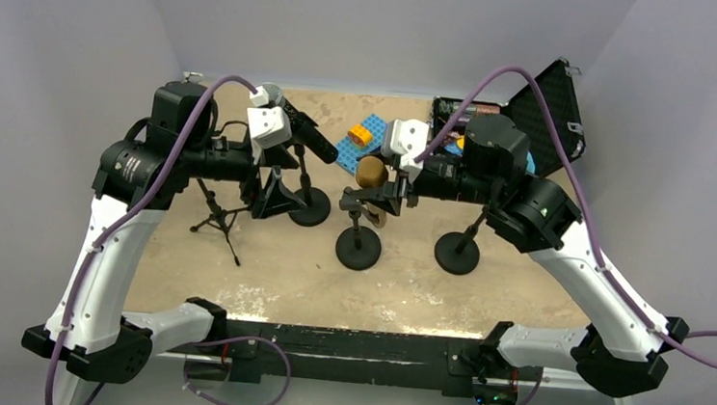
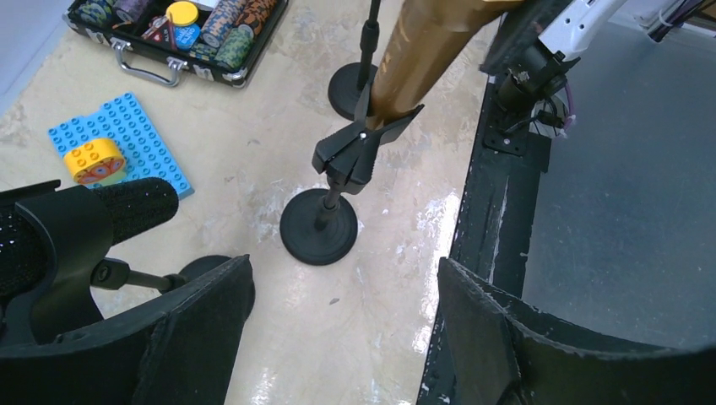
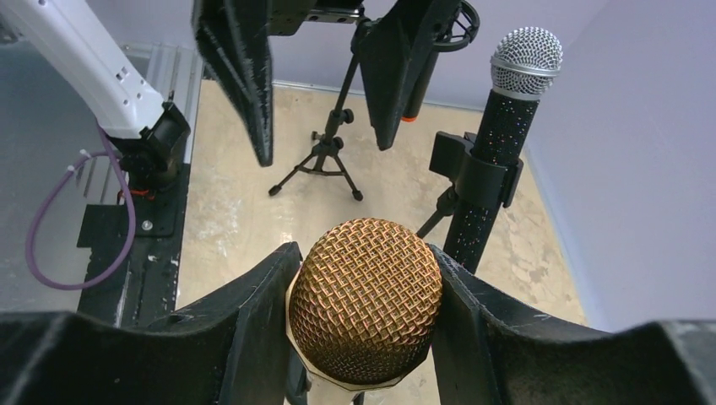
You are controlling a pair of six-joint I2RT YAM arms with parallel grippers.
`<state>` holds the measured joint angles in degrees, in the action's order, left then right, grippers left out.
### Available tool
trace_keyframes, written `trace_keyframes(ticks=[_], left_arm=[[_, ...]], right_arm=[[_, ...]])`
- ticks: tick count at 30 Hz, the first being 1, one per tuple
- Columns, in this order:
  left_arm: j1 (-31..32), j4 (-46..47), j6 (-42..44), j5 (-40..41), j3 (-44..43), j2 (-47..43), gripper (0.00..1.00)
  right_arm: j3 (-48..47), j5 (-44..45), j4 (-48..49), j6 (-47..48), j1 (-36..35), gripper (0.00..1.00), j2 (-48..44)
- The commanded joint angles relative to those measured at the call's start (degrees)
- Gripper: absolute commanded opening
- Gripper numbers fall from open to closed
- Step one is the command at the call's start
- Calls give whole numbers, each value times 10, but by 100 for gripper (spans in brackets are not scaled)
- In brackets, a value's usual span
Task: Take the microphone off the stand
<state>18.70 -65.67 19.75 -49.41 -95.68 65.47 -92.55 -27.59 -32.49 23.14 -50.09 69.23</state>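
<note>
right gripper [image 3: 363,283] pinching gold microphone [image 3: 365,299] by its mesh head, contact clear only in right wrist view, left wrist view shows mic body seated in clip [image 2: 359,148] of middle stand [image 2: 319,228], left gripper [image 2: 338,337] spread wide, empty, just beside black microphone [image 2: 110,211]

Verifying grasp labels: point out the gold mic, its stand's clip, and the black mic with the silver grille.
gold microphone [image 3: 365,299], right wrist view, on its mesh head.
stand clip [image 2: 356,152], left wrist view, on the black clamp under the gold body.
black microphone [image 3: 496,143], right wrist view, on its speckled body.
</note>
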Motion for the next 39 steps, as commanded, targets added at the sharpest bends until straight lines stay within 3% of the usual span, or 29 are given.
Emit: trace_keyframes(ticks=[1, 8, 16, 23, 32, 39], left_arm=[[9, 31, 37, 12, -6, -1, 85], [21, 116, 56, -41, 67, -28, 84], [90, 215, 76, -11, 119, -12, 84], [125, 256, 77, -2, 158, 6, 83], [156, 323, 19, 0, 228, 5, 82], [175, 357, 4, 27, 245, 9, 71]], right_arm=[[-57, -62, 34, -32, 15, 8, 32], [-84, -163, 26, -11, 66, 9, 54], [-99, -271, -2, 19, 90, 8, 58], [-78, -262, 23, 28, 90, 8, 54], [-59, -262, 24, 38, 90, 8, 43], [-45, -258, 29, 33, 90, 8, 33]])
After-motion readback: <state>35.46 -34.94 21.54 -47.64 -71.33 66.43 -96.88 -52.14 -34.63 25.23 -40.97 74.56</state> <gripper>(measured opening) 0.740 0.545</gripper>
